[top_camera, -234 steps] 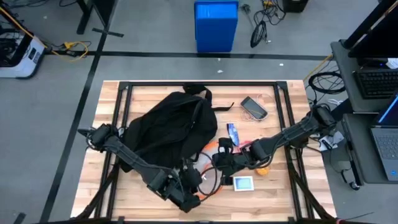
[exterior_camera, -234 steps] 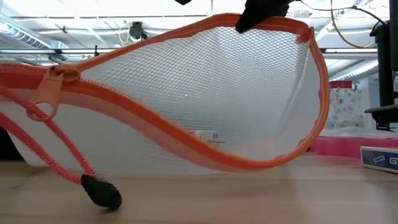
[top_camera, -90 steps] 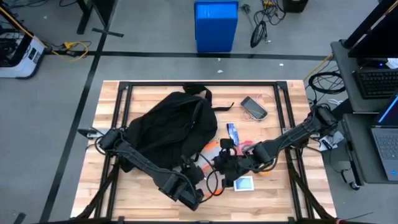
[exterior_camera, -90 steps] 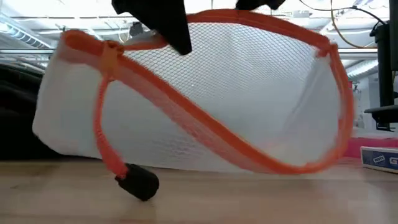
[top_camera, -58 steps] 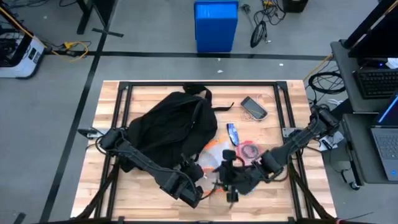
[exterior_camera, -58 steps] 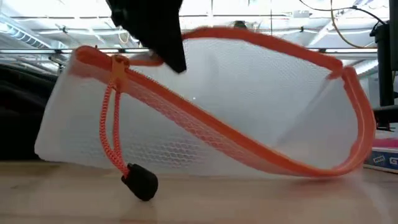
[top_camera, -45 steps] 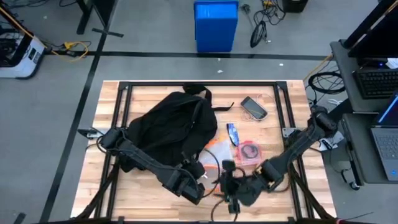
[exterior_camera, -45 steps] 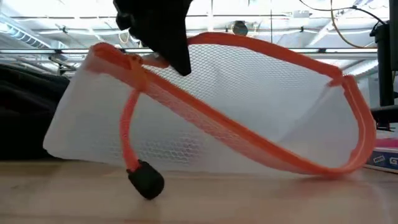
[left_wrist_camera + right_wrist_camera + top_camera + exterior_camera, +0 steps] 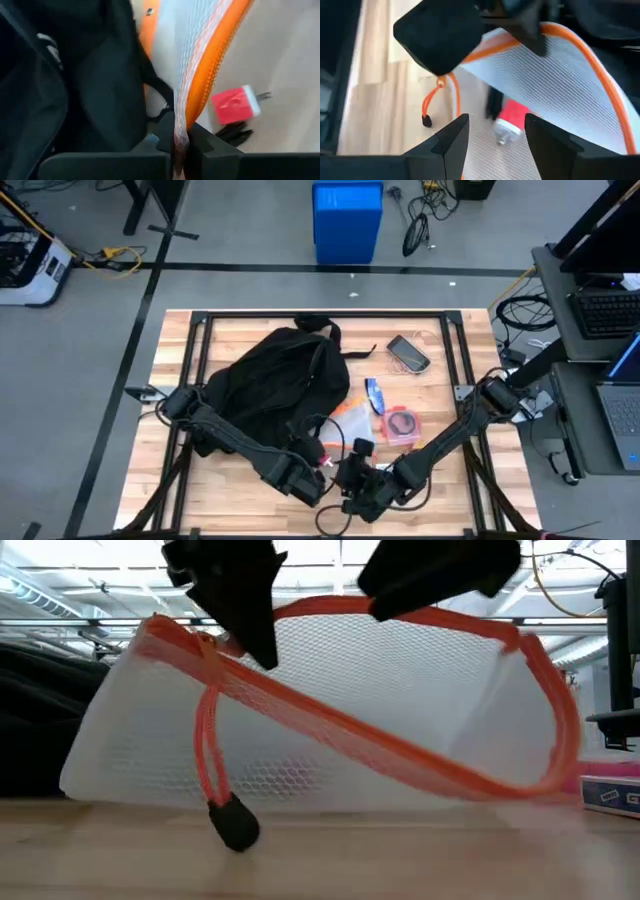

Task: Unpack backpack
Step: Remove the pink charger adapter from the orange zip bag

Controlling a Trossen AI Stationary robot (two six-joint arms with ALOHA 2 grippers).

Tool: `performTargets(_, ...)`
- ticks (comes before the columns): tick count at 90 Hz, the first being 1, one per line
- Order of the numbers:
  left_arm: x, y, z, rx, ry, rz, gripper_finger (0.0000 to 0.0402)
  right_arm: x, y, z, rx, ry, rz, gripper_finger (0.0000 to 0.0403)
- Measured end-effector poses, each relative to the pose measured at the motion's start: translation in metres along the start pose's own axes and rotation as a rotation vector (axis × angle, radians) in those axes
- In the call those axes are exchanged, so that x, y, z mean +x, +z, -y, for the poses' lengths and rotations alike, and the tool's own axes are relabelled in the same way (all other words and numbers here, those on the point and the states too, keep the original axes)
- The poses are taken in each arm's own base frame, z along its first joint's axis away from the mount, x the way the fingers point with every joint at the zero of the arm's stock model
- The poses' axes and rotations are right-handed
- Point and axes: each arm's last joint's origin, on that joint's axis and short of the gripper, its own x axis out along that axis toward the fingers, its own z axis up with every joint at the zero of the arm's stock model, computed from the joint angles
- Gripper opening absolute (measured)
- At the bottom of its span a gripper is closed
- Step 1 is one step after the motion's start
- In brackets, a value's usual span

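The black backpack point(image 9: 268, 380) lies on the table's left half. At its near right side stands a white mesh pouch point(image 9: 340, 690) with an orange zipper rim, its bottom on the table and its mouth open. My left gripper point(image 9: 179, 139) is shut on that rim. An orange pull cord with a black toggle point(image 9: 233, 825) hangs from the zipper, with the toggle down at the table. Inside the pouch lies a red cube-shaped plug point(image 9: 512, 116). My right gripper point(image 9: 495, 135) is open just above the pouch's mouth; whether it touches the mesh, I cannot tell. My left gripper pinches the pouch's orange zipper rim point(image 9: 186, 117) between its two fingers, next to the zipper slider point(image 9: 205, 640). The fingers come from above, slanting down. The held rim stands lifted while the pouch's bottom point(image 9: 300, 795) rests on the table.
Right of the backpack lie a phone point(image 9: 408, 352), a small blue packet point(image 9: 373, 392) and a pink packet point(image 9: 403, 425). A blue box point(image 9: 610, 792) shows at the low view's right edge. Black frame rails point(image 9: 195, 340) run along the table's edges.
My right gripper has swung from beside the pink packet toward the table's near edge and a little left, and now hangs over the pouch next to my left gripper. The pouch's held rim has stayed raised; the toggle has swung slightly.
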Motion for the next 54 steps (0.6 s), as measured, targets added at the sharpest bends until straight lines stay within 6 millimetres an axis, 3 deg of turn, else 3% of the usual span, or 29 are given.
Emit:
performTargets(32, -0.001, 0.004, 0.002, -0.007, -0.035, 0.018, 0.0003, 0.017, -0.024, -0.007, 0.174, -0.107, 0.025, 0.0200)
performTargets(54, -0.004, 0.002, 0.006, -0.012, -0.058, 0.027, 0.0003, 0.026, -0.024, -0.004, 0.212, -0.120, 0.011, 0.0232)
